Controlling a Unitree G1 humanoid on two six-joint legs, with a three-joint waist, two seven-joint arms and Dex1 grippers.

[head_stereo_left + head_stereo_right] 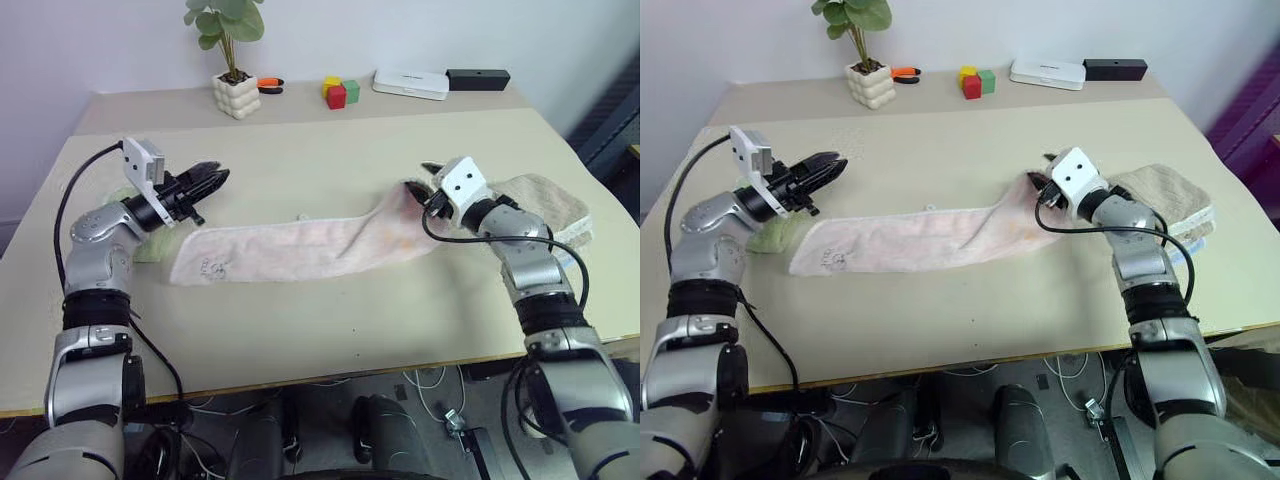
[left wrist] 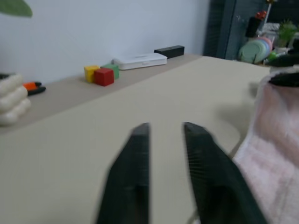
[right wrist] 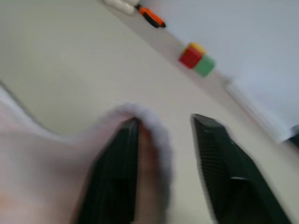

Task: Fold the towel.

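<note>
Towel: the pale pink towel (image 1: 300, 250) lies stretched in a long strip across the middle of the tabletop (image 1: 330, 150); its right end is lifted off the surface, its left end rests flat.
Towel marking: a small printed mark sits near the left end, too small to read; a small white tag shows at the far edge near the middle.
Right gripper: the right gripper (image 1: 425, 190) is at the raised right end; in the right wrist view the cloth drapes over one finger (image 3: 126, 163) while the other finger stands apart, so the fingers are part open with the towel hooked on one, and a firm pinch cannot be confirmed.
Left gripper: the left gripper (image 1: 212, 180) hovers above the tabletop just beyond the towel's left end, clear of the cloth; its fingers (image 2: 135, 172) are drawn narrow with only a slim gap and hold nothing.
Nearby cloths: a beige towel (image 1: 550, 205) lies folded beside the right arm; a light green towel (image 1: 775, 235) peeks out under the left arm, touching the pink one's left end.
Back edge: potted plant (image 1: 233, 60), orange-handled tool (image 1: 268, 84), coloured blocks (image 1: 339, 92), white box (image 1: 410, 84), black box (image 1: 477, 79), all well apart from the towel.
</note>
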